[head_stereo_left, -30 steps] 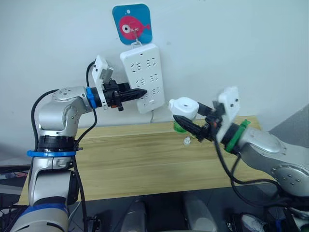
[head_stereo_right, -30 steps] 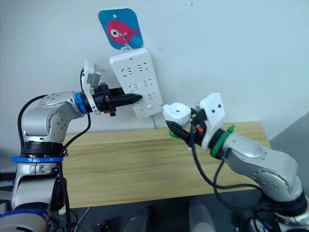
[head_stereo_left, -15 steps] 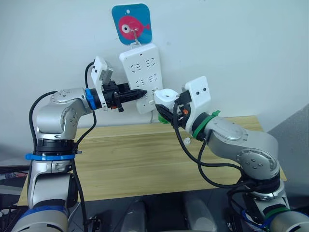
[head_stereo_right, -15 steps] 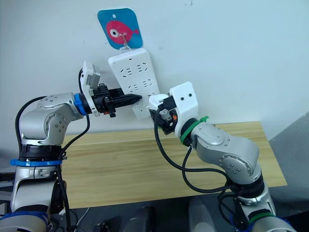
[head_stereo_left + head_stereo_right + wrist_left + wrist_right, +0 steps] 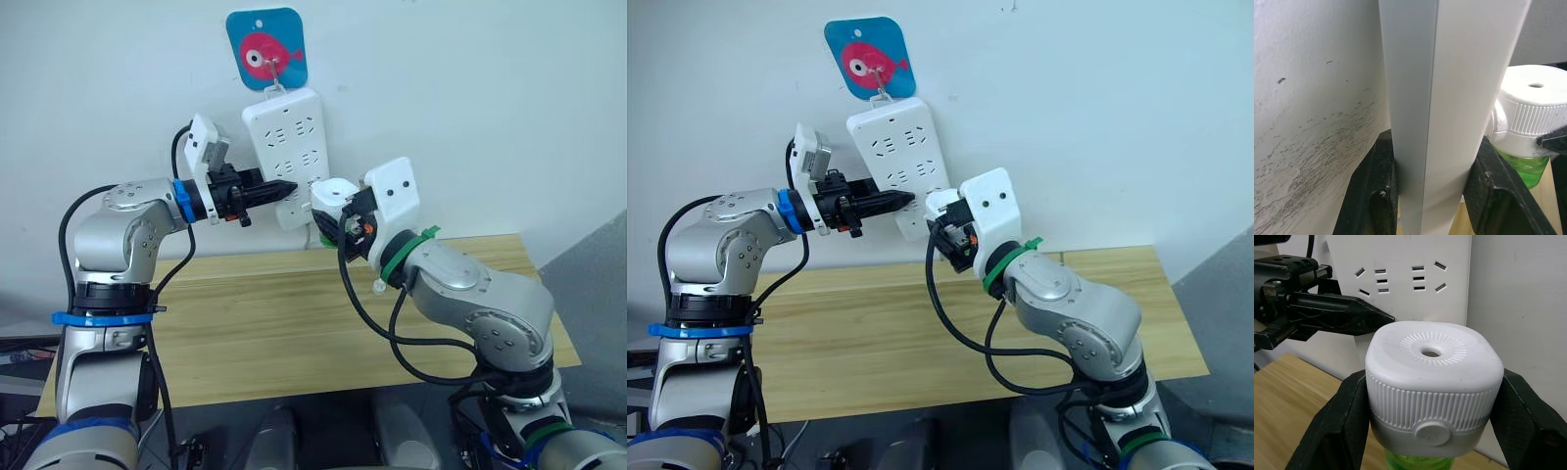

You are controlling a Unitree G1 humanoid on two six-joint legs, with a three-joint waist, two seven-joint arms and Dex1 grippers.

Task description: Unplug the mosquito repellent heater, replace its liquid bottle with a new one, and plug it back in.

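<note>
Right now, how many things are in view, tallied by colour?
White: 3, the mosquito repellent heater, the wall power strip and a small white cap on the table.
Green: 1, the bottle fitted under the heater.
Blue: 1, the fish hook plaque.
Total: 5.

Two glossy silver-grey metal robot arms with rounded joints. The left arm wears blue rings, the right arm a green ring. Black cables loop along each; white box-shaped cameras sit above black jaws.
</note>
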